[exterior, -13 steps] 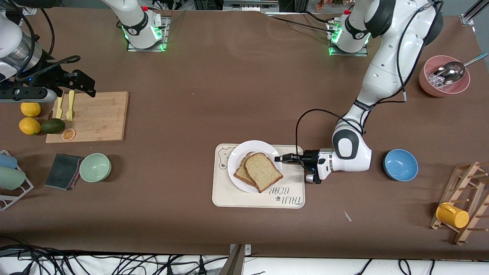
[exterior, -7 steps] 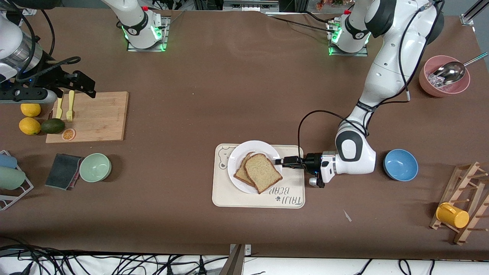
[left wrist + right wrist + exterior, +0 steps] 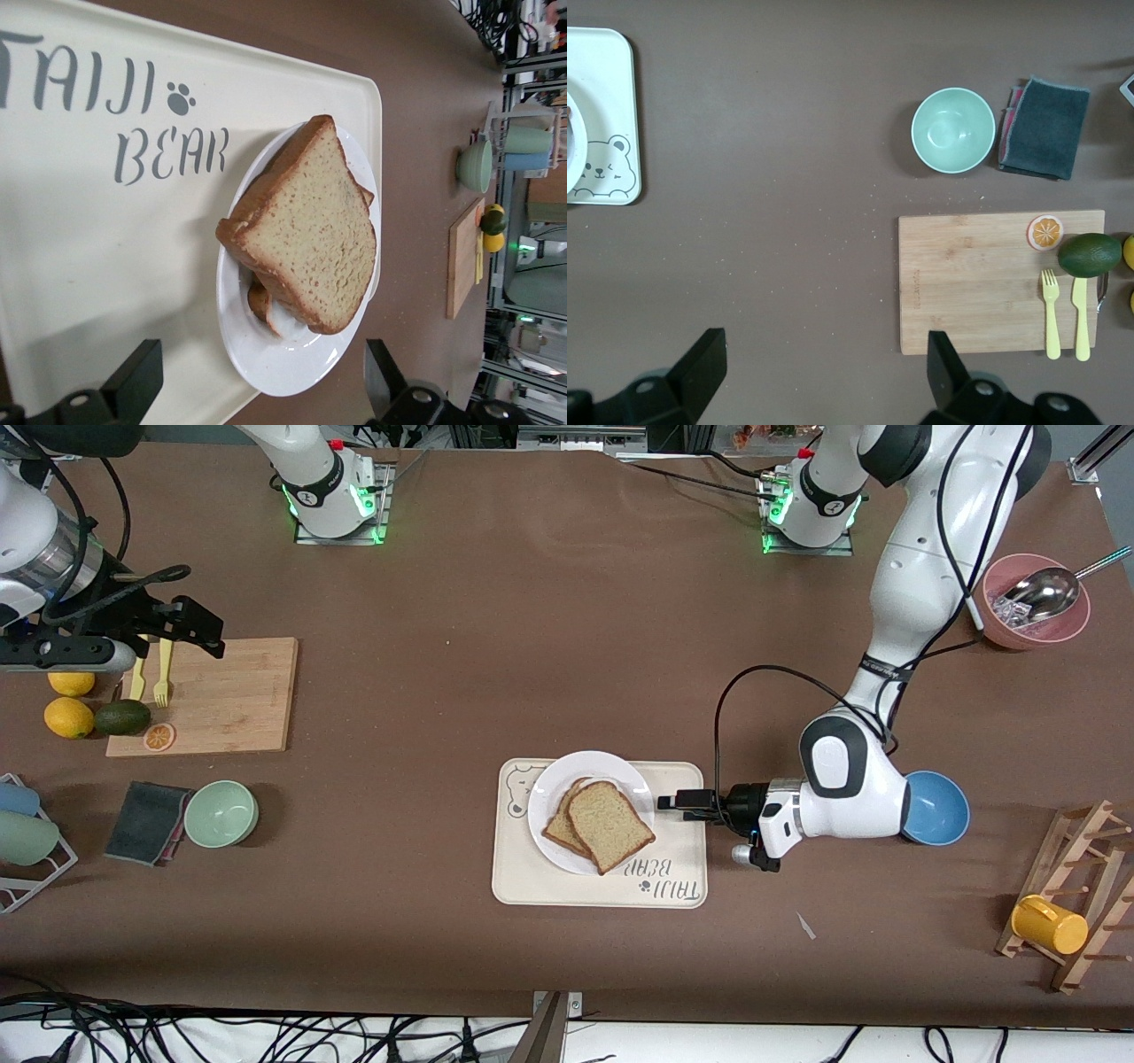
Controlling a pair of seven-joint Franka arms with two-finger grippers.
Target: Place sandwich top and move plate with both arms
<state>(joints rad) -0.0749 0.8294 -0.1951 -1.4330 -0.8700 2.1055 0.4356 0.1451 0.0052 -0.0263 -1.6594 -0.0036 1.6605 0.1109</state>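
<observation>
White plate (image 3: 554, 779) on the bear tray (image 3: 532, 886), sandwich top (image 3: 611, 824) already stacked.

Left gripper (image 3: 687, 801), released and empty, sits just beside the plate's rim toward the left arm's end, far closer than the right gripper (image 3: 190, 624), spread wide over the cutting board (image 3: 239, 700).

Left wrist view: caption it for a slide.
Open left gripper facing the bread-topped sandwich on the plate, on the bear-print tray.

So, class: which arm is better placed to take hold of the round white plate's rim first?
Left: its open pincer sits just off the round white plate, at the rim. The right pincer, also open, hangs over the wooden cutting board.
</observation>
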